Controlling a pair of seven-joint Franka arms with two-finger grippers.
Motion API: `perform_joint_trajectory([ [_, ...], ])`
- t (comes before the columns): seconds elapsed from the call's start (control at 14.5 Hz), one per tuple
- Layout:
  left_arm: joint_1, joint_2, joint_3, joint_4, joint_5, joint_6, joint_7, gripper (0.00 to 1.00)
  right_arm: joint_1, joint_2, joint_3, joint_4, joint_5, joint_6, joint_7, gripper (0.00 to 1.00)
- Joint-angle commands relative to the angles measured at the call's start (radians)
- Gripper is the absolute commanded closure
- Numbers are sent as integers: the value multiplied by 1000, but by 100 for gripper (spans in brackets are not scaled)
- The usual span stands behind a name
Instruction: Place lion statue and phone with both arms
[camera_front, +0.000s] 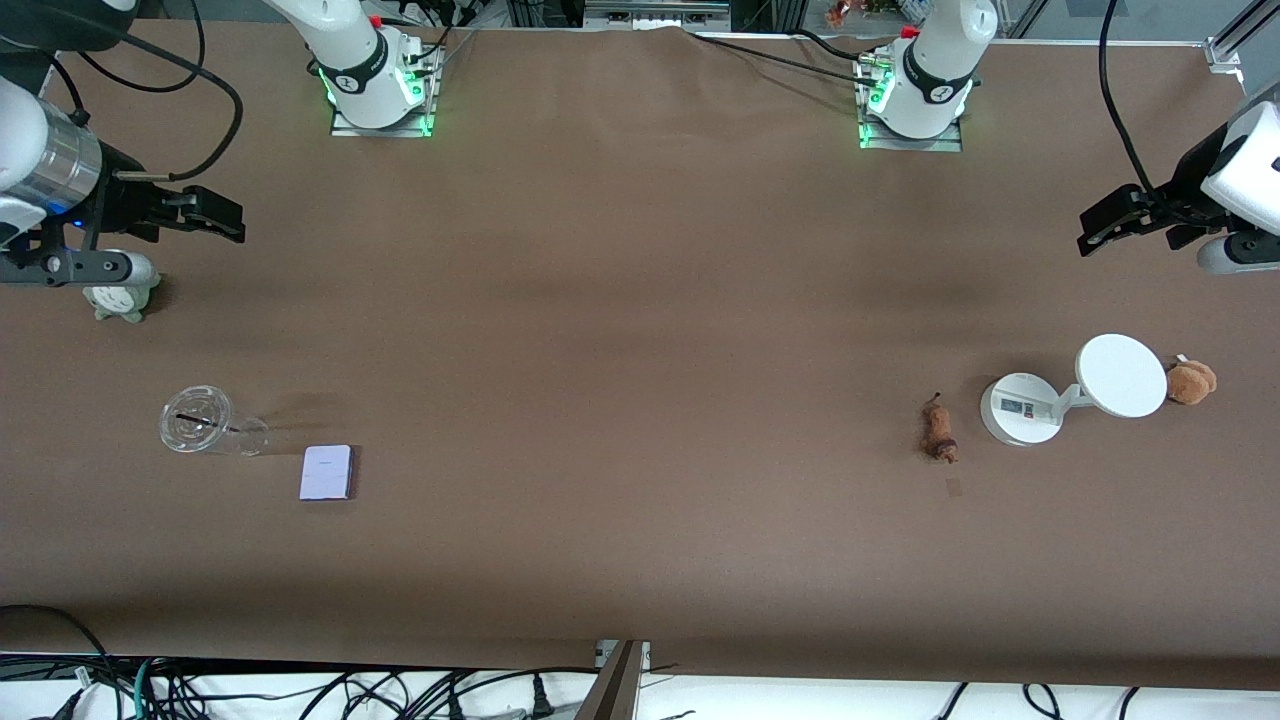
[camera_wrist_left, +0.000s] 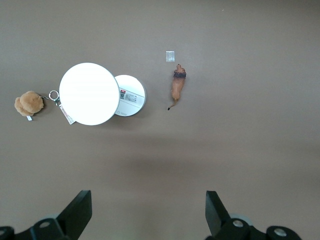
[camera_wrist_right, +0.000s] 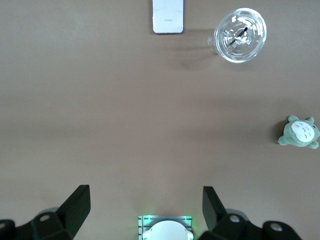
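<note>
With jaws spread wide and empty, the left gripper (camera_front: 1095, 232) hangs over bare table at its own end, the lion statue (camera_front: 939, 431) lying well clear of its fingertips beside a white round-based device (camera_front: 1022, 408). The right gripper (camera_front: 225, 215), equally open, hovers well apart from the phone (camera_front: 327, 472), which lies flat near a clear cup (camera_front: 197, 419). The figurine looks light and rigid, best pinched across its slim body; the thin, probably slick phone wants gripping across its long edges.

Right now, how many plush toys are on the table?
2. A brown plush toy lies beside the white disc device at the left arm's end; a green plush toy sits under the right gripper.
</note>
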Motion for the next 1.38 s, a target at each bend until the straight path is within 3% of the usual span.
perform_joint_trajectory([
  [0.0,-3,13,1,28,-1,-14,-9,0,0,-4,9,-9,-17,-31,3,1],
  [0.41,-5,11,-3,29,-2,-16,-9,0,-8,-29,13,-46,-17,-66,0,0],
  [0.76,-8,11,-3,29,-2,-16,-9,0,-156,-178,69,-239,-12,65,-129,0],
  [1.03,-8,13,-3,29,-2,-16,-9,0,-173,-181,68,-219,-12,182,-132,0],
  [1.31,-8,13,-3,29,-2,-16,-9,0,-178,-162,68,-159,-6,185,-137,0],
])
